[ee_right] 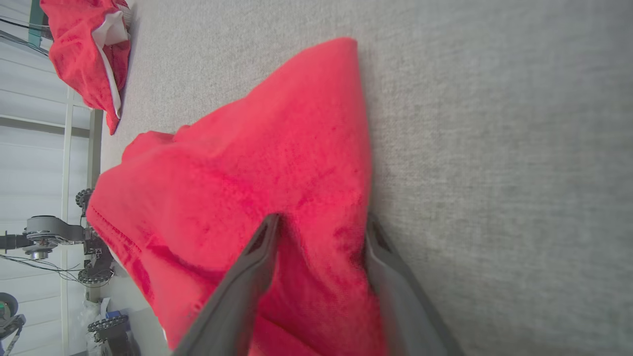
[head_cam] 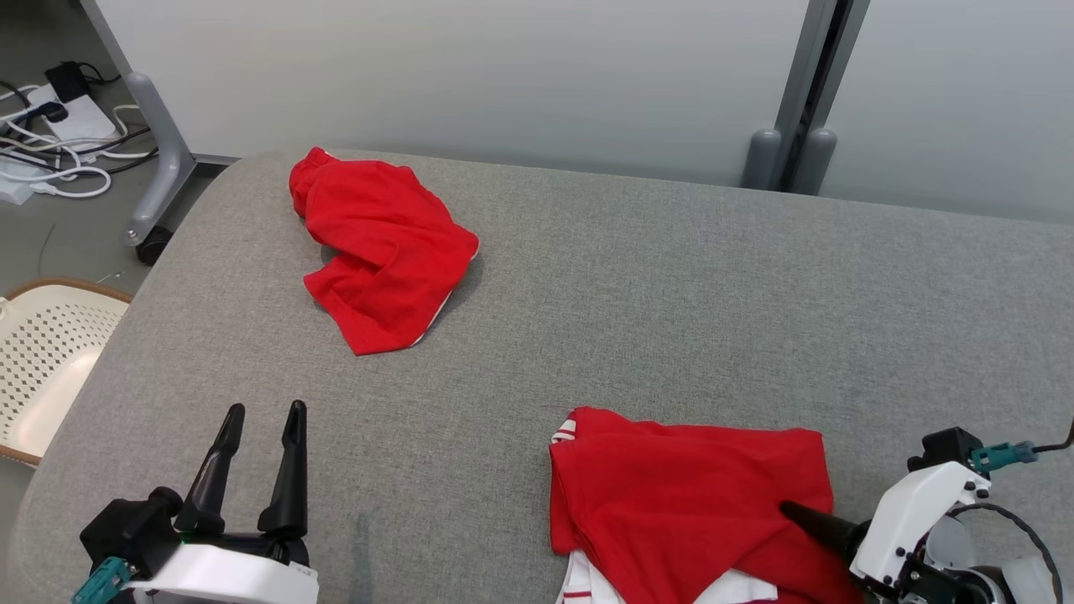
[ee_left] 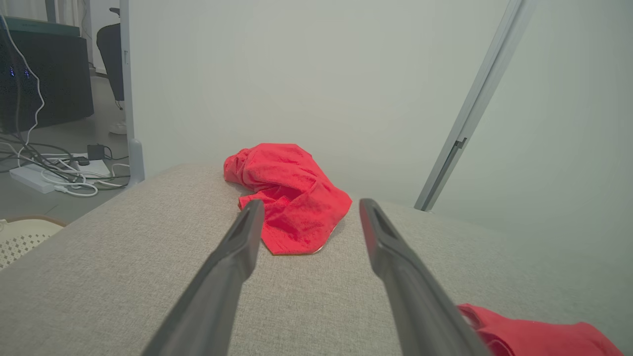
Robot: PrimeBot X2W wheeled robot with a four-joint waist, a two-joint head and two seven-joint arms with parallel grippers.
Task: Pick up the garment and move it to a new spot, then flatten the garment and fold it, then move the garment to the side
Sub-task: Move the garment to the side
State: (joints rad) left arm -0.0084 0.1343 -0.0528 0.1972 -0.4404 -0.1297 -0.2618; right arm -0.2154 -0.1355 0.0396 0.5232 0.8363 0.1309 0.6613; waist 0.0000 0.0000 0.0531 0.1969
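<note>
Right gripper (ee_right: 322,220) sits astride a raised fold of the red garment (head_cam: 688,495) at the near edge of the table (head_cam: 671,294), toward its right corner (whether it pinches cannot be told); left gripper (head_cam: 265,411) hovers released by the near left corner; a second red cloth (head_cam: 382,252) lies crumpled near the far left corner.

On table (head_cam: 671,294): near garment (head_cam: 688,495), far garment (head_cam: 382,252)

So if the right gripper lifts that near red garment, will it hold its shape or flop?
Probably floppy: the near red garment lies in soft wrinkles and bunches into a ridge inside the right gripper, so it should drape from that one point. Likely light, since its edges look thin. It may drag rather than slide on the textured grey table.
</note>
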